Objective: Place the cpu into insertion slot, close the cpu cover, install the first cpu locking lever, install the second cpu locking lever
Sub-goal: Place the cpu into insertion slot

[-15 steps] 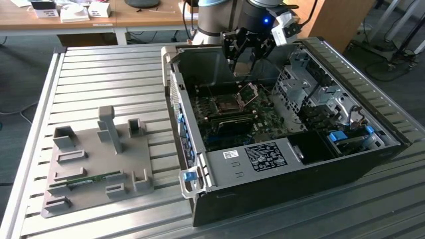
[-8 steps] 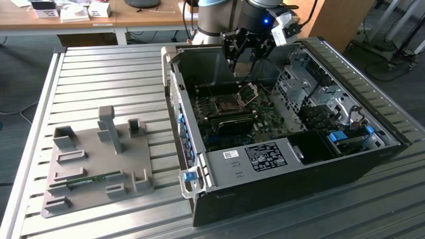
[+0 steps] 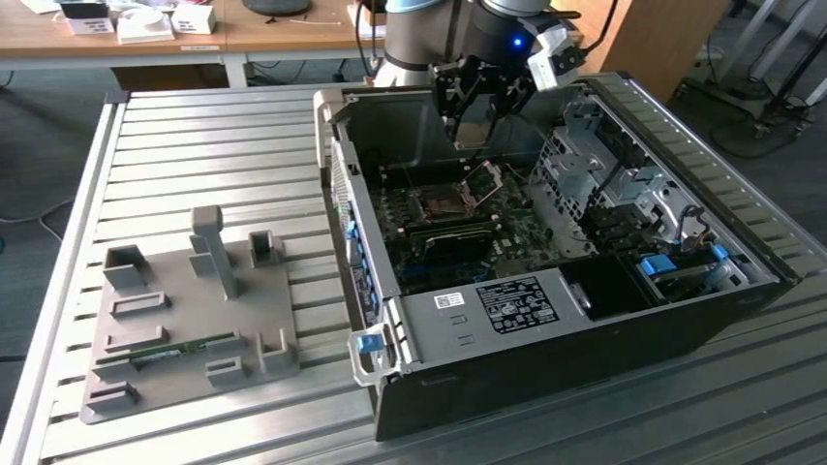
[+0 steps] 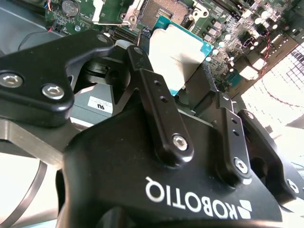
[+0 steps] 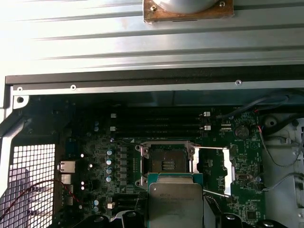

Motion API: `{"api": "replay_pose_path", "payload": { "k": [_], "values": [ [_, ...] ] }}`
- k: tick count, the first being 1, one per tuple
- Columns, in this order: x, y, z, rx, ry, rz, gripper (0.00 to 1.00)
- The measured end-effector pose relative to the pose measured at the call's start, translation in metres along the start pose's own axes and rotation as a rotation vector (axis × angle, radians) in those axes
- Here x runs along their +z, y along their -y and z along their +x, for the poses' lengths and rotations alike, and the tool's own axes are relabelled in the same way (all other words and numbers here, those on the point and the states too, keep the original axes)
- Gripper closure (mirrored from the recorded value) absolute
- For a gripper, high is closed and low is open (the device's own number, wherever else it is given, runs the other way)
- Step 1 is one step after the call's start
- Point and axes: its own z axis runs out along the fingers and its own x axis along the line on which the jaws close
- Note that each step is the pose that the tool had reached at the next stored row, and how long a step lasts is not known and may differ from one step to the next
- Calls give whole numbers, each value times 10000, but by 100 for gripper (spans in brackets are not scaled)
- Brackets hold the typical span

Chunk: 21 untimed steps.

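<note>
Your gripper (image 4: 176, 78) is closed on the cpu (image 5: 175, 202) and grips it by two opposite edges. The chip hangs flat over the board (image 5: 244, 199), well above it in the exterior view. The slot (image 5: 166, 164) is bare and lies just past one edge of the chip, not yet straight under it. Their edges look parallel. The cover (image 3: 483, 180) stands tilted up beside the slot.

Cpu (image 4: 178, 57) partly hidden behind jaws in second wrist view; cut by edge in first wrist view.
</note>
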Motion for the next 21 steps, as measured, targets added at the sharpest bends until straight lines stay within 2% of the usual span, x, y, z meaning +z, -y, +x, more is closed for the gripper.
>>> {"api": "replay_pose_path", "payload": {
  "k": [21],
  "values": [
    [37, 3, -1, 0, 0, 0, 46]
  ]
}}
